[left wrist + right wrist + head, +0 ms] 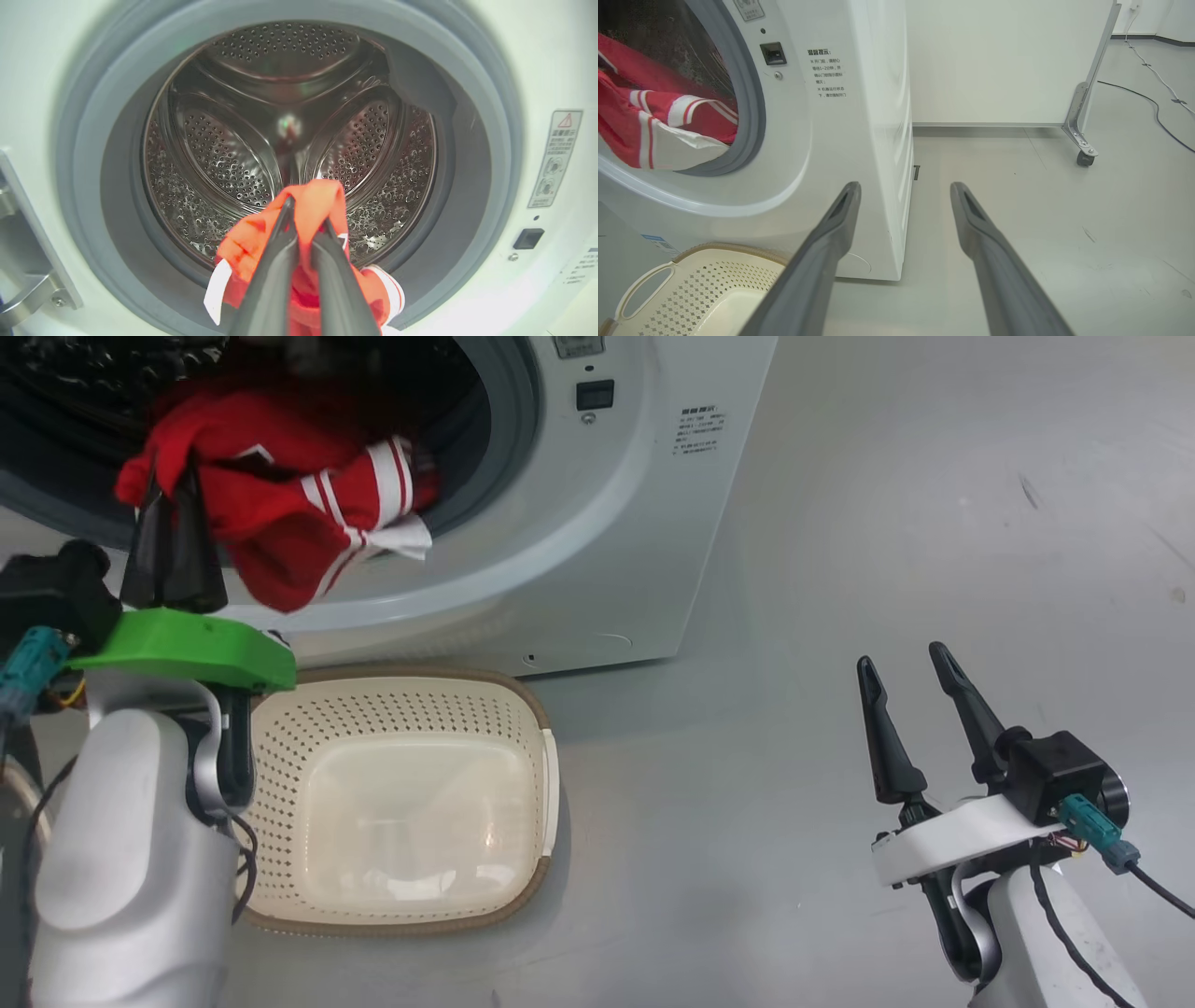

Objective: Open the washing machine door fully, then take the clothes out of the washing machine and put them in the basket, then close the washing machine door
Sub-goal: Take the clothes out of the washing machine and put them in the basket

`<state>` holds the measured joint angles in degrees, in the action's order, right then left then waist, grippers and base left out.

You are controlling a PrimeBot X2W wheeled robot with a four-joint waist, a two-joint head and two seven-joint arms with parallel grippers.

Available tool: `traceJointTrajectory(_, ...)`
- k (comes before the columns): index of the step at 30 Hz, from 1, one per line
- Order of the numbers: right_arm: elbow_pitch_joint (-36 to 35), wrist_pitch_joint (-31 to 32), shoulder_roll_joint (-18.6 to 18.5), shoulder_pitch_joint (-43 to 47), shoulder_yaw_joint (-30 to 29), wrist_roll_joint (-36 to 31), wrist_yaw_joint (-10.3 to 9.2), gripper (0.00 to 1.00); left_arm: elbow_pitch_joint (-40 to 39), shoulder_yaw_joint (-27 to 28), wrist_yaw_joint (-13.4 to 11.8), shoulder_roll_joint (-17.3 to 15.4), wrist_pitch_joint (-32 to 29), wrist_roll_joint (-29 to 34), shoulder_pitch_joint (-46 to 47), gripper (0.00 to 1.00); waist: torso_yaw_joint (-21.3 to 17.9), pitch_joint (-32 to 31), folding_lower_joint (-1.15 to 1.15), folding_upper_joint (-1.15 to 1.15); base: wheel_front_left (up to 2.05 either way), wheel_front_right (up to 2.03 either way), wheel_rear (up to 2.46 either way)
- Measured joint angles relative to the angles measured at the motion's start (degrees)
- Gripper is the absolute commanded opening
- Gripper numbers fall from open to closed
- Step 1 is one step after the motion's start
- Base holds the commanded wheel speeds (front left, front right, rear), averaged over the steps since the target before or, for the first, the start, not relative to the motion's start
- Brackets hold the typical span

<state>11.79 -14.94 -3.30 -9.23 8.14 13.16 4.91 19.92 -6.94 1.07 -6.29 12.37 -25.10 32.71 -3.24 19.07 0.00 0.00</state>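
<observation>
Red clothes [280, 532] with white stripes hang out of the open mouth of the white washing machine [616, 523], over its lower rim. My left gripper [170, 485] is shut on the red fabric at the left of the bundle. In the left wrist view, my left gripper [306, 213] pinches the clothes [317, 193] in front of the steel drum [289, 116]. The cream basket [280, 756] stands on the floor directly below the opening. My right gripper [901, 658] hovers open over the floor to the right, holding nothing. The door is mostly out of view.
A metal hinge [28, 284] sits at the left of the opening. In the right wrist view, my right gripper [904, 186] points past the machine's corner [887, 140] at a white partition on a caster [1085, 156]. A cable [1157, 107] lies beyond.
</observation>
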Motion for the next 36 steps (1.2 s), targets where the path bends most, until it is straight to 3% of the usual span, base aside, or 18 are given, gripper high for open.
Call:
traceJointTrajectory(17,-0.55,0.00,0.08,3.89,-0.71,-0.42,-0.01,1.00,-7.82,-1.91,-3.55,1.80,0.78,2.15,-13.91,0.00,3.39,-6.02,0.00,0.00,0.00,0.00,0.00)
traceJointTrajectory(36,-3.21,0.00,0.14,3.80,0.15,-1.18,0.32,1.00,-2.64,-6.04,-4.28,3.09,-2.30,0.82,-22.28,0.00,2.94,-1.94,0.00,0.00,0.00,0.00,0.00)
